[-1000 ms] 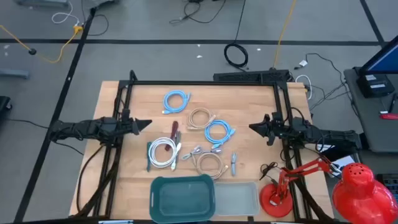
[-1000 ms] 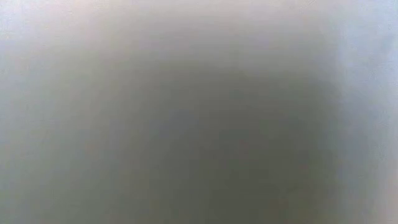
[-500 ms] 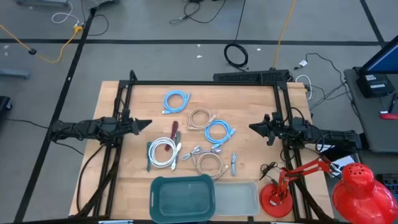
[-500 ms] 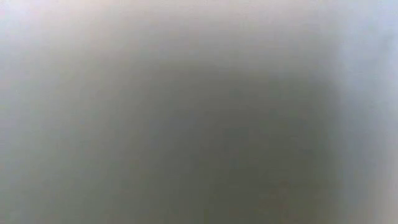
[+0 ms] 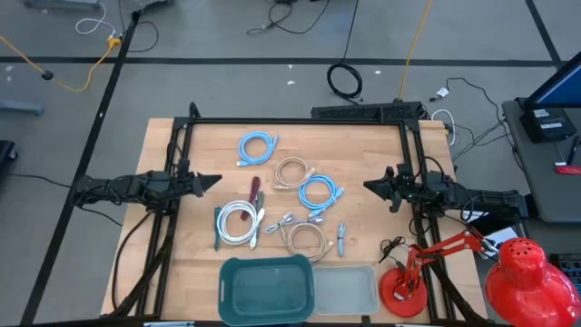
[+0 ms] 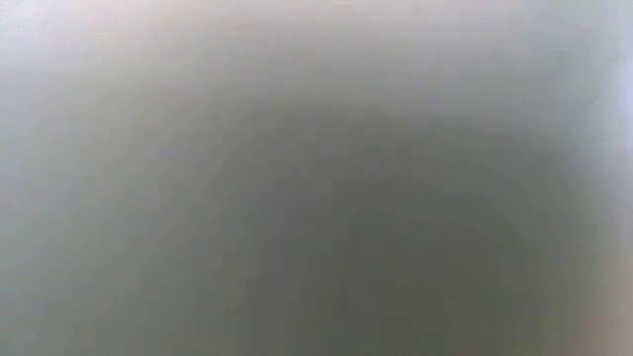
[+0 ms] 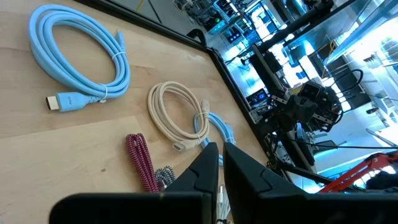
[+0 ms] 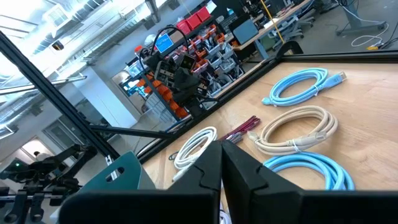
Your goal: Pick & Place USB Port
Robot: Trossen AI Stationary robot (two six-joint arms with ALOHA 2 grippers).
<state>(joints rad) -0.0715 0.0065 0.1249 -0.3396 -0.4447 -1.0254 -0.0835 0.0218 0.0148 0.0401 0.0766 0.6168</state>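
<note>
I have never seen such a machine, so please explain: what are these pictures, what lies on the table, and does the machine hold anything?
Two dark robot arms work at a wooden table. One picture looks down from above; two come from cameras on the arms' wrists; the low picture shows only grey blur. The left tool and right tool wait at the table's sides, shut and empty. Between them lie coiled cables: blue, beige and white. At the near edge stand a green bin and a clear tray.

Coiled cables (image 5: 287, 207) lie mid-table (image 5: 363, 150), two bins (image 5: 298, 289) before them
</note>
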